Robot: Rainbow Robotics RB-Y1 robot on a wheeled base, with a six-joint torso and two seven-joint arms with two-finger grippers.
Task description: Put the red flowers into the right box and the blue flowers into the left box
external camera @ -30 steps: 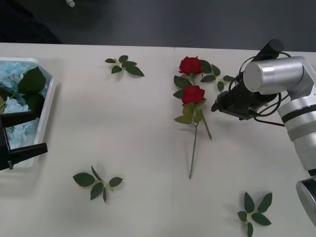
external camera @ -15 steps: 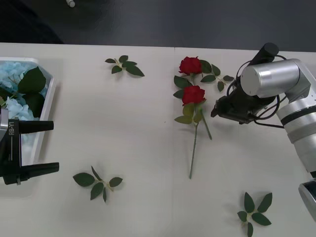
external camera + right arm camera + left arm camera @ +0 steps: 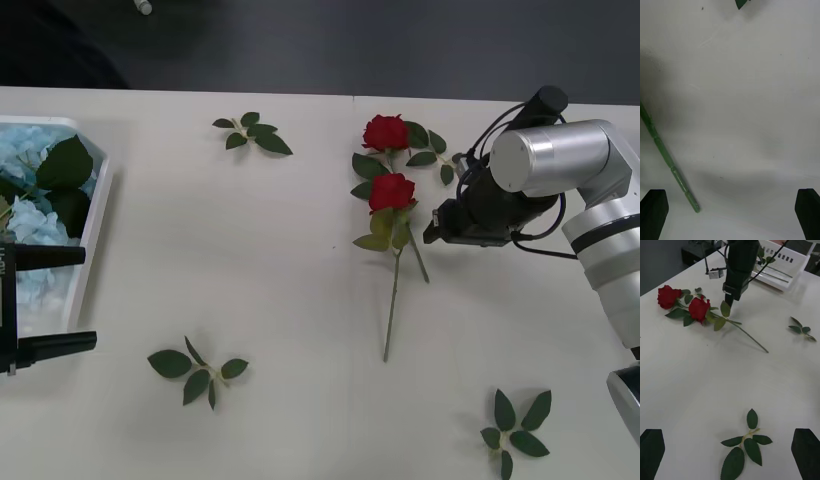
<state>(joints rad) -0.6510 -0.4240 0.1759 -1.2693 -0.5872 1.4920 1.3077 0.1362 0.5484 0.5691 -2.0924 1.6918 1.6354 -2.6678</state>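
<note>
Front view has the right claw low over the table, its black fingers spread wide and holding nothing, just right of the two red flowers. One thin green stem runs close past a fingertip; whether it touches, I can't quite say. At the far left edge the left claw hangs open and empty beside the left box, where the blue flowers lie. The right box sits behind the right arm. Loose leaf sprigs are scattered about.
</note>
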